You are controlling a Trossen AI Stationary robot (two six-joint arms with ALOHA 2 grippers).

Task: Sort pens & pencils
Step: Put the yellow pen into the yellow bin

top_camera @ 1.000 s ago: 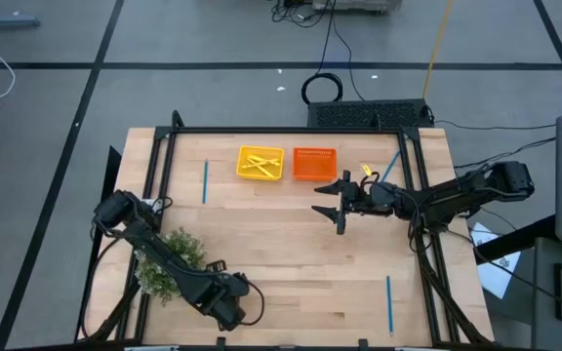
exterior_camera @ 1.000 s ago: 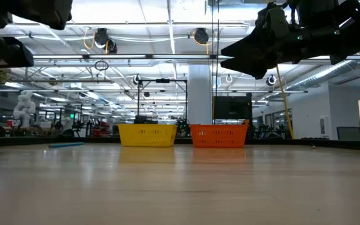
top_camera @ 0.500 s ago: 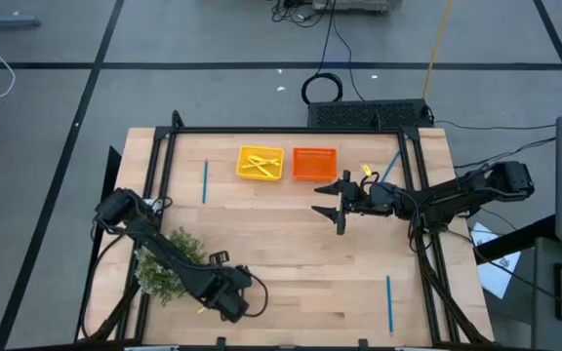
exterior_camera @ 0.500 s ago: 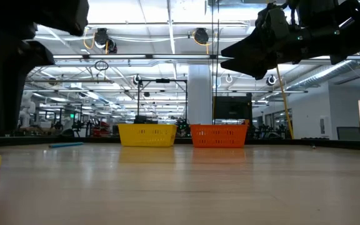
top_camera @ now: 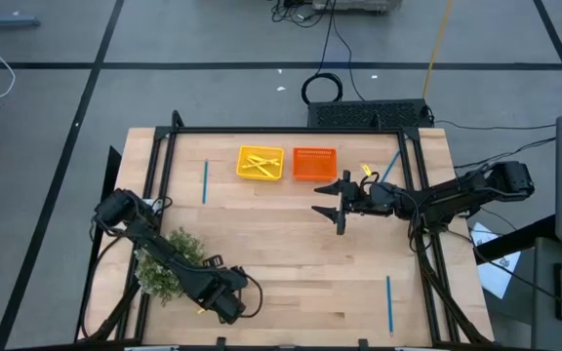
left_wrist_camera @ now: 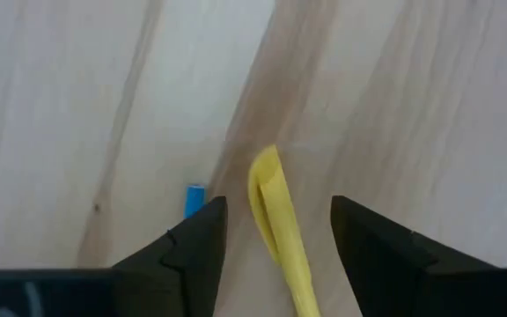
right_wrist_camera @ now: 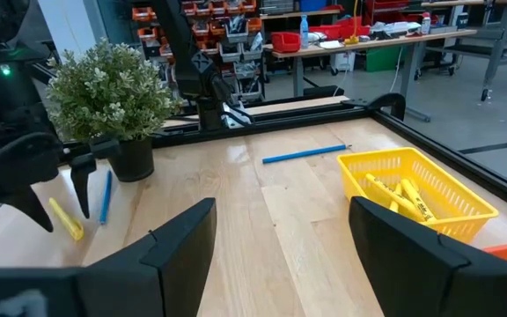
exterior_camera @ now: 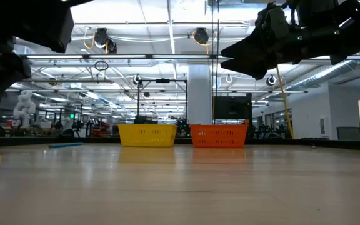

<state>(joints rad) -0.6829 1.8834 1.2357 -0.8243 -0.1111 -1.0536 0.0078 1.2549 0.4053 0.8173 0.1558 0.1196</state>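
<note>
I have the left end effector (left_wrist_camera: 271,231) open, empty, straddling a yellow pencil (left_wrist_camera: 280,229) on the desk (top_camera: 291,253); next I close. Right end effector (top_camera: 341,205) waits open.

Overhead and low views share the table (top_camera: 291,253).

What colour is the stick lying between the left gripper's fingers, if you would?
Yellow; the stick shows best in the left wrist view.

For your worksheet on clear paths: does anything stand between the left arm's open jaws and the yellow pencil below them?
Nothing visible does. The left gripper straddles the yellow pencil on bare wood; a blue pen lies just outside one jaw.
</note>
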